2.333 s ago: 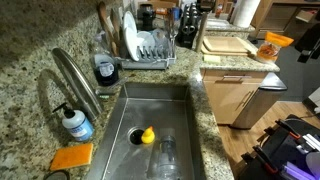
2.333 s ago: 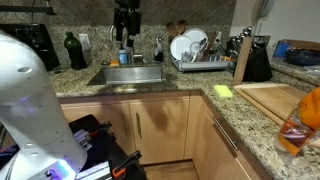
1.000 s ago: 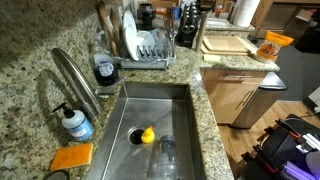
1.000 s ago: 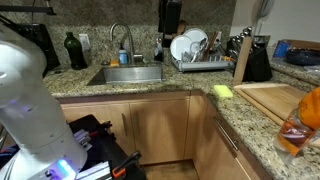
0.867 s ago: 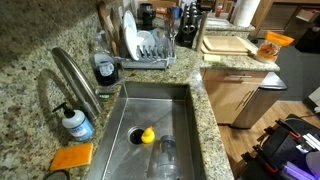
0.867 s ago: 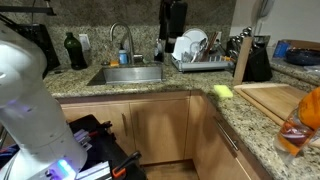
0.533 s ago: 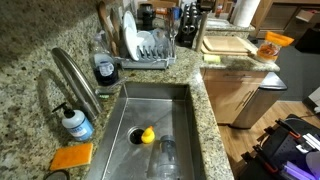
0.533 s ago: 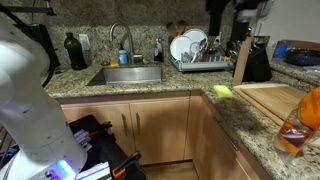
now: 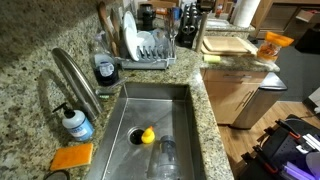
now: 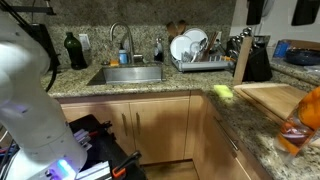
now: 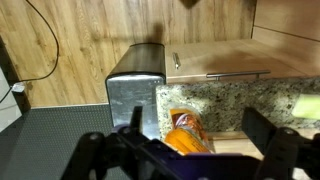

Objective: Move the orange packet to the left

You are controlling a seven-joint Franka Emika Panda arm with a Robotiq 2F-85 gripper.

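Observation:
The orange packet (image 9: 271, 44) stands upright on the granite counter beside a wooden cutting board (image 9: 229, 45). It also shows at the right edge of an exterior view (image 10: 300, 125). In the wrist view the orange packet (image 11: 183, 130) lies below and between my two dark fingers. My gripper (image 11: 197, 126) is open wide and empty, well above the packet. In an exterior view only the gripper's dark fingers (image 10: 280, 12) show at the top edge, above the counter's right end.
A sink (image 9: 120, 110) holds a yellow duck (image 9: 146, 135) and a glass (image 9: 166, 155). An orange sponge (image 9: 71, 157), soap bottle (image 9: 75, 122) and faucet (image 9: 75, 75) stand beside it. A dish rack (image 9: 150, 48) and a knife block (image 10: 243, 58) stand further along.
My gripper has moved to the right along the top of the exterior view, from above the sink past the dish rack to above the counter's right end.

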